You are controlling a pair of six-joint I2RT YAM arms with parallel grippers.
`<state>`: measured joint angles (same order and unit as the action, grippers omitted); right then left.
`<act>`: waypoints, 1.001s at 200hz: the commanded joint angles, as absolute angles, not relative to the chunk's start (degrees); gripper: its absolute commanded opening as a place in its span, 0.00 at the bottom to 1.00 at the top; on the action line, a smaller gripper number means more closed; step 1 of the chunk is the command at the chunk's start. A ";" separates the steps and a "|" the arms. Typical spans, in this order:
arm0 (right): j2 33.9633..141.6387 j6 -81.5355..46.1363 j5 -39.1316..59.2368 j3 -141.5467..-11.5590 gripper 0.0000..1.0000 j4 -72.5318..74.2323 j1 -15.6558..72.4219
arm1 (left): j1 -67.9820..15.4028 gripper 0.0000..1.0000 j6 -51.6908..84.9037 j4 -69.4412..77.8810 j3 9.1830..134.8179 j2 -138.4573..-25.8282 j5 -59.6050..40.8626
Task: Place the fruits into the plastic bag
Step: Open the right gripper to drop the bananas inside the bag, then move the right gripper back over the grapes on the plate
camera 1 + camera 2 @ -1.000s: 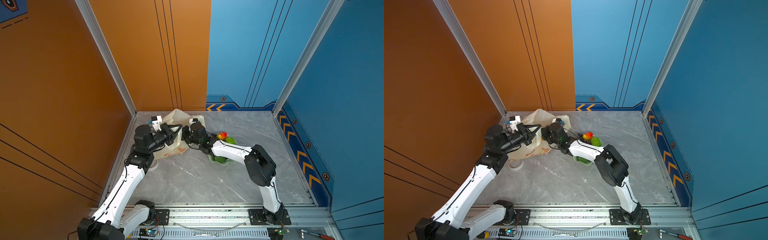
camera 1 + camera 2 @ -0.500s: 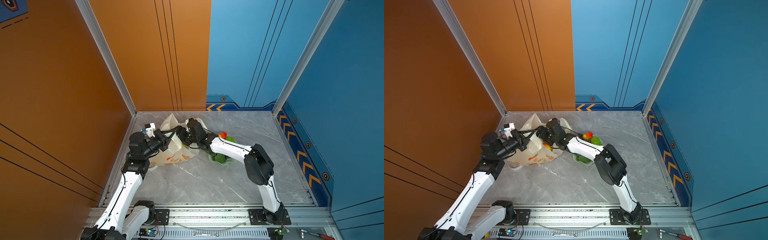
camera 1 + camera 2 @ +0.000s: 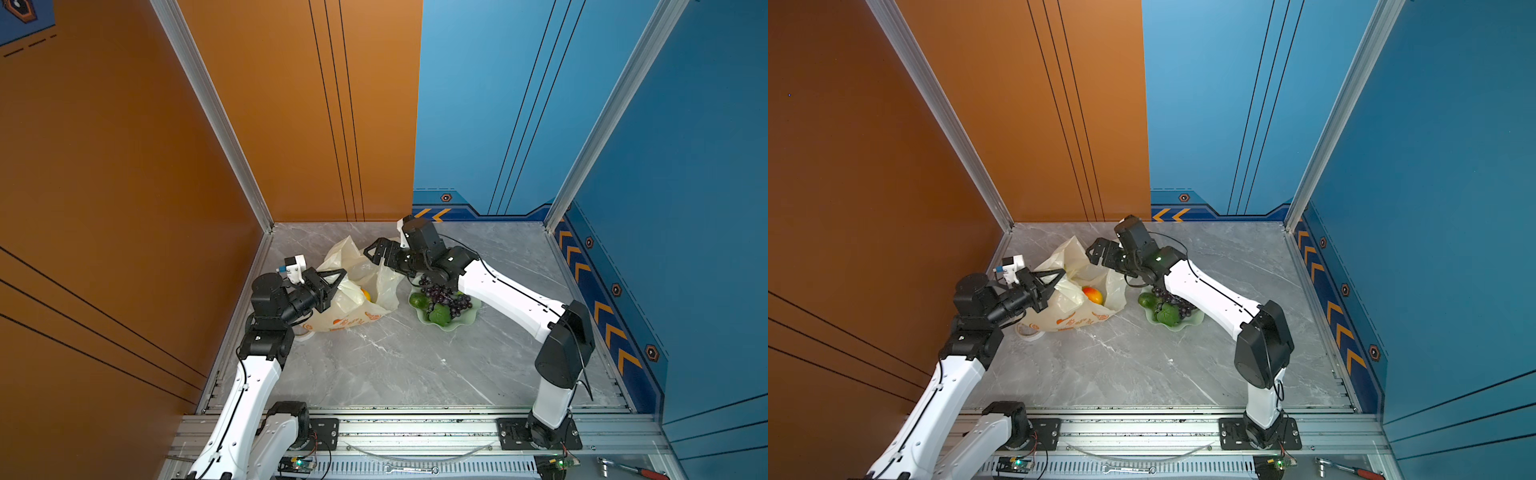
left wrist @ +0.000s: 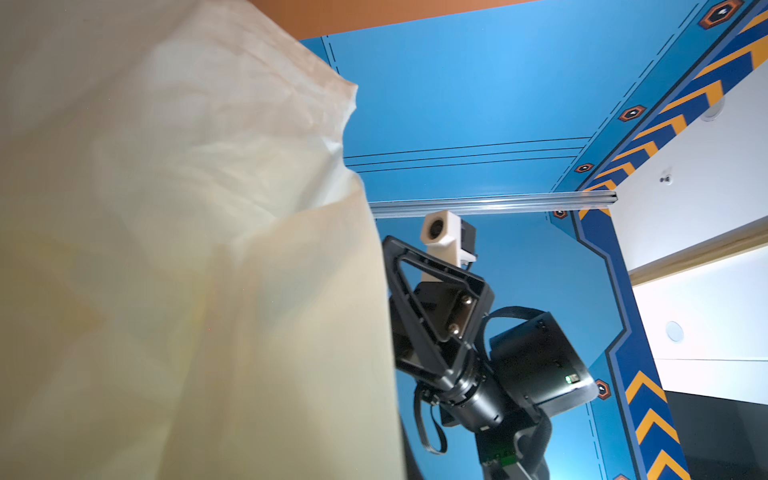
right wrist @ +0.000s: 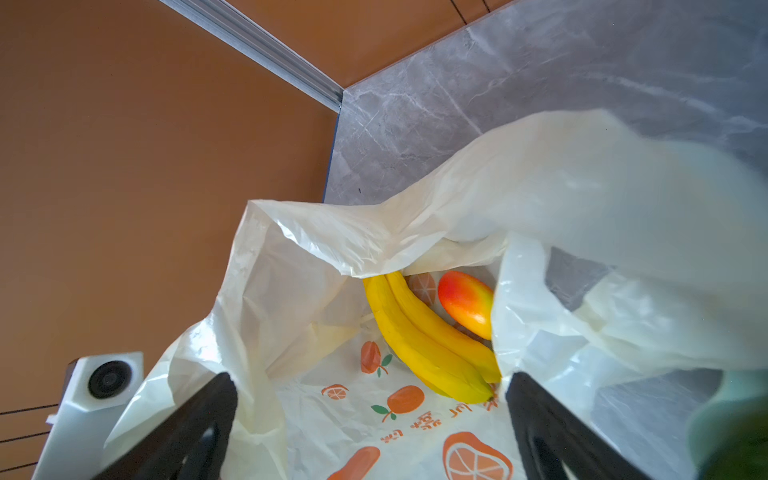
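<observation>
The cream plastic bag (image 3: pixel 353 309) (image 3: pixel 1075 316) lies at the back left with its mouth open. Inside it are a yellow banana bunch (image 5: pixel 428 336) and a red-yellow mango (image 5: pixel 465 301) (image 3: pixel 1093 295). My left gripper (image 3: pixel 341 273) (image 3: pixel 1061 273) is shut on the bag's near edge; in the left wrist view the bag (image 4: pixel 166 249) hides its jaws. Above the bag's far side my right gripper (image 3: pixel 376 251) (image 5: pixel 370 415) hangs open with nothing between its fingers. Purple grapes (image 3: pixel 444 295) and round green fruits (image 3: pixel 417 300) sit in the dish.
The pale green dish (image 3: pixel 467 320) (image 3: pixel 1190 325) stands just right of the bag, under the right forearm. A white tape roll (image 3: pixel 1027 332) lies by the bag's near-left corner. Orange and blue walls close the back and sides. A wrench (image 3: pixel 411 469) lies on the front rail.
My right gripper's jaws have gone from nearly shut to wide open over the bag and have drawn up a little. The bag's mouth stands wider, and the mango now shows inside.
</observation>
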<state>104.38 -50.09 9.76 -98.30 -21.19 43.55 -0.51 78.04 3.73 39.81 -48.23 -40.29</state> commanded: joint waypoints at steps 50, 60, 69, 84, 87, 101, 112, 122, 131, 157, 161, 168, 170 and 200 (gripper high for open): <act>98.50 -33.84 3.08 -109.40 1.00 -47.01 38.96 | -0.05 0.00 65.25 -22.94 47.22 -45.97 -40.50; 97.82 -32.63 2.58 -109.87 1.00 -50.95 37.79 | -0.02 0.00 63.73 -25.86 48.19 -45.82 -40.09; 97.22 -31.46 2.16 -109.92 1.00 -54.40 36.86 | 0.00 0.00 62.87 -27.94 48.82 -45.82 -39.99; 95.95 -29.00 0.16 -109.19 1.00 -59.59 35.59 | -0.01 0.00 61.99 -30.05 49.54 -46.09 -40.24; 95.85 -28.48 -0.16 -108.94 1.00 -60.69 35.35 | 0.00 0.00 61.82 -30.40 49.64 -46.14 -40.30; 95.58 -26.32 -1.58 -108.49 1.00 -65.58 34.37 | 0.00 0.00 60.82 -31.97 50.29 -46.36 -40.26; 95.24 -24.76 -2.67 -107.52 1.00 -67.97 34.04 | -0.02 0.00 59.99 -32.96 50.85 -46.58 -40.10; 94.76 -23.73 -3.13 -105.99 1.00 -68.71 33.73 | -0.01 0.00 59.25 -33.62 51.27 -46.91 -40.08; 94.49 -23.03 -2.50 -104.33 1.00 -68.72 33.15 | 0.00 0.00 58.62 -34.13 51.68 -47.14 -39.91; 95.98 -21.61 0.29 -99.79 0.97 -68.73 31.24 | -0.04 0.00 57.83 -34.50 52.12 -47.76 -39.46; 96.36 -21.35 0.57 -99.42 0.96 -68.63 31.26 | -0.01 0.00 57.83 -34.54 52.23 -47.80 -39.46; 97.04 -20.74 0.75 -98.93 0.95 -68.64 31.33 | -0.04 0.00 57.75 -34.54 52.29 -47.96 -39.46; 97.21 -20.61 0.76 -98.76 0.94 -68.60 31.34 | -0.01 0.00 57.68 -34.54 52.36 -47.98 -39.46; 100.17 -18.75 0.88 -97.41 0.86 -67.21 32.07 | 0.00 0.00 57.39 -34.63 52.50 -48.34 -39.20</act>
